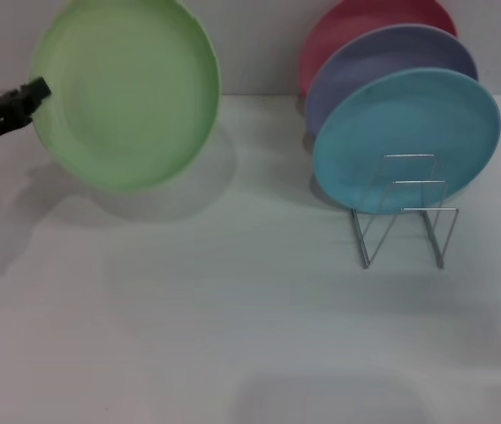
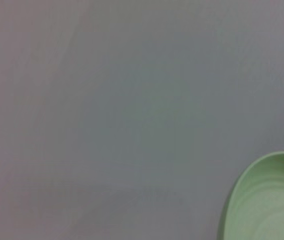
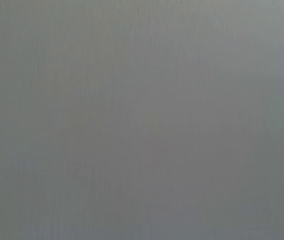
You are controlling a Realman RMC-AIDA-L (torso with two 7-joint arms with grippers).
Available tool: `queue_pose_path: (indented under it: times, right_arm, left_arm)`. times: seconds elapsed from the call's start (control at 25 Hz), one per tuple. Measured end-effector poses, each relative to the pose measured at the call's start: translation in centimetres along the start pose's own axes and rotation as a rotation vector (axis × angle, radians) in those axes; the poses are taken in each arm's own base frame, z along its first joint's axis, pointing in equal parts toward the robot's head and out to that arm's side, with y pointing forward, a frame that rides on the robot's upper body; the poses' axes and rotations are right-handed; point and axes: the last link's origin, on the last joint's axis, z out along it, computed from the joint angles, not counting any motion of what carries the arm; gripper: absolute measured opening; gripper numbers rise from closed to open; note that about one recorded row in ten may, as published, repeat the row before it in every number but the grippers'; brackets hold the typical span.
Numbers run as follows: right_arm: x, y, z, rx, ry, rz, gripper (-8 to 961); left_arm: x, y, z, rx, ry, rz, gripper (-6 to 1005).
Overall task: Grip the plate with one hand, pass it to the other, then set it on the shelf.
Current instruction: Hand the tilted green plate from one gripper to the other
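The left pincer (image 1: 42,89) grasps the plate (image 1: 126,91) by its near rim, lifted off the tabletop (image 1: 232,336); right pincer unseen — handover and the shelf (image 1: 405,212), well beyond, remain.

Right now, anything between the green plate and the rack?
Nothing: in the head view only bare white table separates the green plate, held up by the left gripper, from the wire rack.
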Motion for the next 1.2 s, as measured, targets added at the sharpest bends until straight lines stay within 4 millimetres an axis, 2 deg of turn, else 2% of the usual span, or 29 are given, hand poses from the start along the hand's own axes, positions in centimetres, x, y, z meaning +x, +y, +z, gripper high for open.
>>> queue_pose_path:
  times: [0.12,0.16,0.32,0.36,0.48,0.56,0.84,0.92,1.0,1.08,1.12,1.2]
  right_arm:
    - [0.0,0.1,0.2,-0.003,0.002,0.0,608]
    - [0.1,0.1,0.3,-0.005,0.006,0.0,608]
    - [0.1,0.2,0.6,-0.009,0.01,-0.001,608]
    - [0.2,0.2,0.7,-0.01,0.013,-0.001,608]
    - [0.2,0.3,0.8,-0.012,0.014,0.0,609]
    - [0.2,0.4,0.9,-0.014,0.014,0.0,609]
    - [0.3,0.5,1.1,-0.017,0.019,0.0,608]
    - [0.3,0.5,1.2,-0.017,0.021,0.001,607]
    - [0.3,0.5,1.2,-0.018,0.021,0.002,607]
    - [0.3,0.5,1.2,-0.018,0.02,0.003,608]
    - [0.3,0.6,1.3,-0.016,0.019,0.005,608]
    - [0.3,0.6,1.3,-0.014,0.018,0.006,608]
  left_arm:
    - [0.8,0.0,0.4,0.0,-0.11,0.029,46]
    - [1.5,0.4,0.6,-0.003,-0.192,0.087,46]
    - [2.4,1.0,0.8,0.001,-0.288,0.183,47]
    - [3.3,1.6,0.9,0.008,-0.312,0.264,47]
    - [4.1,2.2,1.0,0.019,-0.327,0.344,47]
    - [5.0,2.9,1.2,0.044,-0.345,0.465,47]
    - [7.5,4.8,1.3,0.084,-0.309,0.673,48]
    - [7.5,4.8,1.3,0.084,-0.309,0.673,48]
    - [9.5,6.8,1.2,0.114,-0.236,0.822,48]
    - [9.8,7.0,1.1,0.12,-0.225,0.841,49]
    - [10.6,7.7,0.9,0.15,-0.194,0.908,49]
    - [10.6,8.0,1.0,0.17,-0.177,0.957,49]
